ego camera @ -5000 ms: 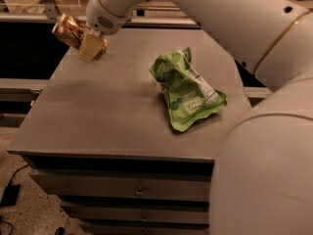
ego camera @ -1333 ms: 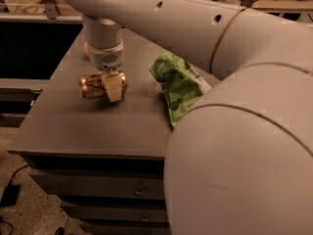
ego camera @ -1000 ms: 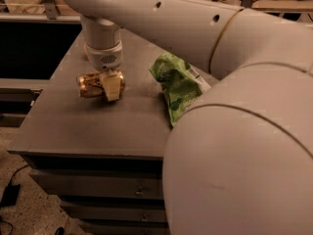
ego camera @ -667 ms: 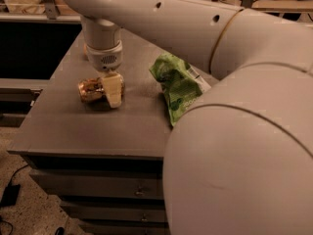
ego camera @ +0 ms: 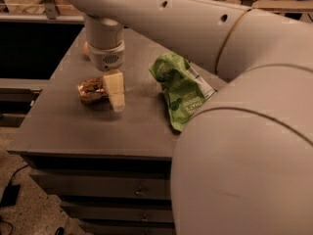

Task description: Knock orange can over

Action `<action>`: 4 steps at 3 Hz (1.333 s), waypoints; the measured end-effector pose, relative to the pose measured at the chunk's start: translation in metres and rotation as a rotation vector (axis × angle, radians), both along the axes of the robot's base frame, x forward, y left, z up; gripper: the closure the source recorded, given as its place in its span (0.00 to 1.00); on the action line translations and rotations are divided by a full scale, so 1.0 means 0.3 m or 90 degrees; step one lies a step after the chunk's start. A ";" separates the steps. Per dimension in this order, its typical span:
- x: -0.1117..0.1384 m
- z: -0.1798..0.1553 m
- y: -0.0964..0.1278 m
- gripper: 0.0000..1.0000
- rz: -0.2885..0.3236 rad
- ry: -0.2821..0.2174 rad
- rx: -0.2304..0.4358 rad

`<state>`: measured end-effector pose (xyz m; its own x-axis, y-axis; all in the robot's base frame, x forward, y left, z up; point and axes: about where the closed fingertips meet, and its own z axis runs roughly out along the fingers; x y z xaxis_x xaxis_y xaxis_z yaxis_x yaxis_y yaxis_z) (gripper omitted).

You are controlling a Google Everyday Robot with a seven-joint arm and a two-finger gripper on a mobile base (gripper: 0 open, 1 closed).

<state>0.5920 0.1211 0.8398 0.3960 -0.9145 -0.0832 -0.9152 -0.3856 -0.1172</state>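
Observation:
The orange can [ego camera: 91, 91] lies on its side on the grey table [ego camera: 73, 126], left of centre. My gripper [ego camera: 104, 95] points down over it from the white arm above. One cream finger [ego camera: 114, 89] stands against the can's right end; the other is hidden behind the can. The jaws look wide open, and the can rests on the table.
A crumpled green snack bag [ego camera: 180, 88] lies right of the can. A small orange fruit [ego camera: 86, 48] peeks out behind my wrist at the back left. My white arm fills the right side and top. The table's front edge has drawers [ego camera: 107, 190] below.
Five seconds ago the can was held in the air at the back left. It now lies on the table, and the visible finger has shifted slightly right off it.

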 end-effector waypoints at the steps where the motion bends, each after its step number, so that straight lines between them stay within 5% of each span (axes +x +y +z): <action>1: -0.038 0.157 -0.012 0.00 0.035 -0.051 0.084; 3: -0.050 0.471 -0.063 0.00 0.050 -0.157 0.150; 4: 0.052 0.532 -0.067 0.00 0.010 -0.164 0.120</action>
